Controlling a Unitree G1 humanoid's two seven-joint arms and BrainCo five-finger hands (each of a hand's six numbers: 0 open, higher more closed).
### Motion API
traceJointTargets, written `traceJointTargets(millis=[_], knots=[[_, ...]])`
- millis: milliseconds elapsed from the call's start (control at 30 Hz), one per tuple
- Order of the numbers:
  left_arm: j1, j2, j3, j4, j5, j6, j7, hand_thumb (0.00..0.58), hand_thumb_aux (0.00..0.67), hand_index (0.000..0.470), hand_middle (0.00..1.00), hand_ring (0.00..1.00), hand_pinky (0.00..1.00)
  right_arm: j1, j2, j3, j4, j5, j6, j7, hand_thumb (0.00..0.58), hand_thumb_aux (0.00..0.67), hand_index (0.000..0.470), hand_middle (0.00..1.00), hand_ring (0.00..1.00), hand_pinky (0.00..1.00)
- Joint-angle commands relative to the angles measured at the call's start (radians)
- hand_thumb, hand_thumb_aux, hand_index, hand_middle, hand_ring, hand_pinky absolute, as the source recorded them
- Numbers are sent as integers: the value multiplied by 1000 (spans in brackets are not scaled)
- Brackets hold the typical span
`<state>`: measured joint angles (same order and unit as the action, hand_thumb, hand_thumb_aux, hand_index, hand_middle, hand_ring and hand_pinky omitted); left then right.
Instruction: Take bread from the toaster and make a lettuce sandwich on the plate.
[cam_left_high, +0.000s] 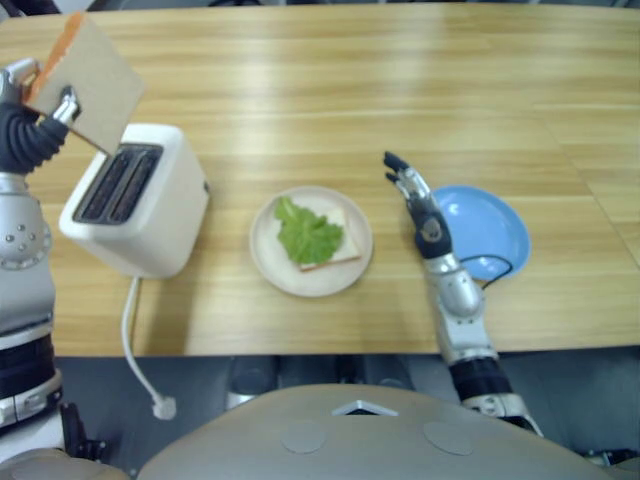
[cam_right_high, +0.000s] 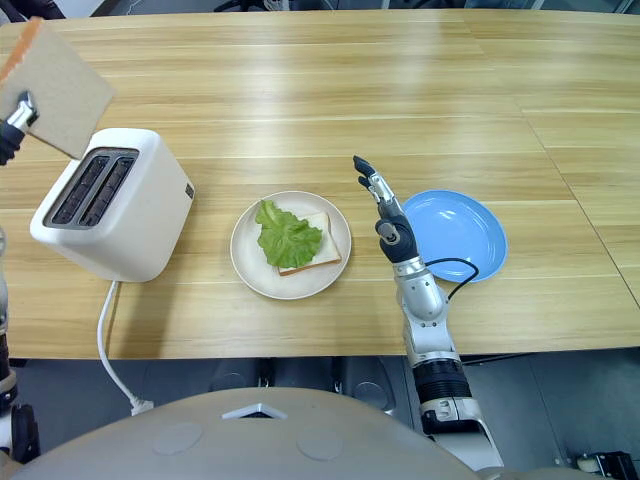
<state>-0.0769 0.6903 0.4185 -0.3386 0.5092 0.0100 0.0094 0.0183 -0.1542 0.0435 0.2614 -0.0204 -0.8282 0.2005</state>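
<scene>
— Left hand (cam_left_high: 30, 125) is up over the table's left edge, fingers pinched on the lower edge of a bread slice (cam_left_high: 88, 82). I see the slice tilted, held clear above the toaster (cam_left_high: 135, 205), not touching it.

— Where does the toaster sit?

— Near the left edge of the table (cam_left_high: 350, 90), a little back from the near edge, turned at an angle. Both slots on top read dark on my feed; I can't tell what is down in them. Its cord (cam_left_high: 128, 330) drops over the near edge.

— And the cream plate (cam_left_high: 312, 289)?

— Around the middle of the near half, just right of the toaster but apart from it. On it I see a second slice (cam_left_high: 346, 247) lying flat, with a lettuce leaf (cam_left_high: 305, 235) on top covering its left part; the slice's right side and near corner show bare.

— And the right hand (cam_left_high: 418, 198)?

— It sits between the cream plate and a blue plate (cam_left_high: 500, 225), well back from the near edge. Fingers are straight and close together, pointing toward the far edge, holding nothing. Its wrist overlaps the blue plate's left rim in my view; the hand hangs well above the wood.

— And that blue plate?

— It lies right of the cream plate, well apart from the toaster, toward the table's right side.
</scene>
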Motion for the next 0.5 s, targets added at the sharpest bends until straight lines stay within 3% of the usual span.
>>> traceJointTargets(millis=[33, 300, 500], knots=[[-57, 2, -60, -55, -37, -58, -31, 580, 670, 460, 1000, 1000, 1000, -17, -18, -3, 29, -92, -82, -27, 0, 0, 0, 0, 0, 0], [-147, -84, -285, -89, -277, -41, -263, 580, 670, 460, 1000, 1000, 1000, -52, -64, -55, -4, -242, -213, -117, 0, 0, 0, 0, 0, 0], [-154, -147, -472, 12, -393, 2, -447, 580, 670, 460, 1000, 1000, 1000, -73, -101, -130, -90, -430, -305, -198, 0, 0, 0, 0, 0, 0]])
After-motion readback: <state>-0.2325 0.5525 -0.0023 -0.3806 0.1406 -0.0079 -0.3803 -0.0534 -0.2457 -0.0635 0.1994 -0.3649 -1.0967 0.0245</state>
